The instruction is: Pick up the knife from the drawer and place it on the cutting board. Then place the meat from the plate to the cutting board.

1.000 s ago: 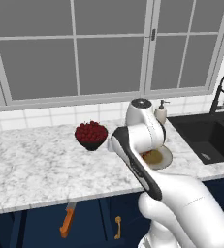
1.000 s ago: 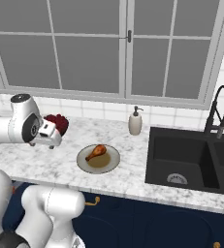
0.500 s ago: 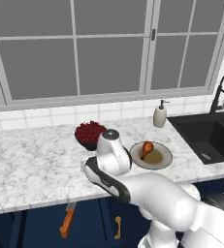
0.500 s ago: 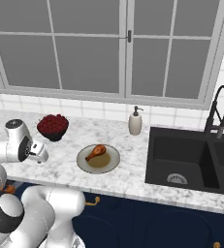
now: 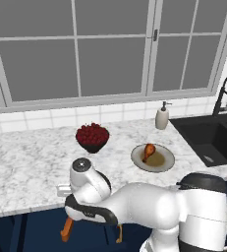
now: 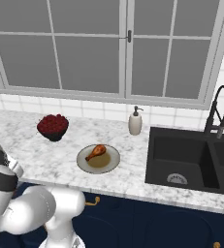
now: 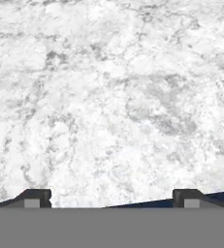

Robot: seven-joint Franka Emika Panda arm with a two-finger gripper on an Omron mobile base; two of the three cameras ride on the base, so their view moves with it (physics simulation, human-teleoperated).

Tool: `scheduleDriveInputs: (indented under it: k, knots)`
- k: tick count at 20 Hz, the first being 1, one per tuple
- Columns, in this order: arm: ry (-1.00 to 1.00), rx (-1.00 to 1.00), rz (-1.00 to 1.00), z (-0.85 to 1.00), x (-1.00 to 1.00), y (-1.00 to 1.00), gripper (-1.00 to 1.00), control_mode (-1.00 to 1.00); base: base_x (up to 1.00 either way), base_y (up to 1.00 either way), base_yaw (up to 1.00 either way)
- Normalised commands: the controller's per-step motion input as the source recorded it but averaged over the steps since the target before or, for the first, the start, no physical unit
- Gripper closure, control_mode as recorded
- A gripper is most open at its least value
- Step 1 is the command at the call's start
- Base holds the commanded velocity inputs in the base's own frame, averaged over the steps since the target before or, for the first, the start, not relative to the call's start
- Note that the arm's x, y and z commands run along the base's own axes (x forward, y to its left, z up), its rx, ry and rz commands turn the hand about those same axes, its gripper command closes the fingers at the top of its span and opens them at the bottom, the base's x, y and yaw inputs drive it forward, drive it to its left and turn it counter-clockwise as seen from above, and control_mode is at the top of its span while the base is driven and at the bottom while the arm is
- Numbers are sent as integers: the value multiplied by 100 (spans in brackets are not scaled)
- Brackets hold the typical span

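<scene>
- In my hand view the gripper (image 7: pixel 112 196) was spread wide with nothing between its fingertips (image 7: pixel 33 197), looking onto bare marble with a dark blue sliver at five o'clock.
- From the left base view, the knife (image 5: pixel 66 229) sat below the counter edge at seven o'clock, its orange handle partly hidden by my arm.
- The marble counter (image 5: pixel 21 170) lay broad and free at nine o'clock.
- The black bowl of berries (image 5: pixel 92 137) stood near centre.
- The meat (image 5: pixel 148 151) lay on the plate (image 5: pixel 164 162), toward three o'clock of the bowl, well apart from the counter's front edge.
- The soap dispenser (image 5: pixel 161 117) and dark sink (image 5: pixel 214 139) followed; I read no writing.
</scene>
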Motion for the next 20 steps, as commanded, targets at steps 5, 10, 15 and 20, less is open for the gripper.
scheduleDriveInputs:
  k: [5, 10, 15, 20]
  knots:
    - [12, 0, 0, -15, -60, 62, -100, -100, 0, 0, 0]
    - [7, 1, 6, -35, -63, 5, -100, -100, 0, 0, 0]
    - [2, 0, 5, -50, -53, 0, -100, -100, 0, 0, 0]
    - [7, 0, 5, -56, -2, 0, -100, -100, 0, 0, 0]
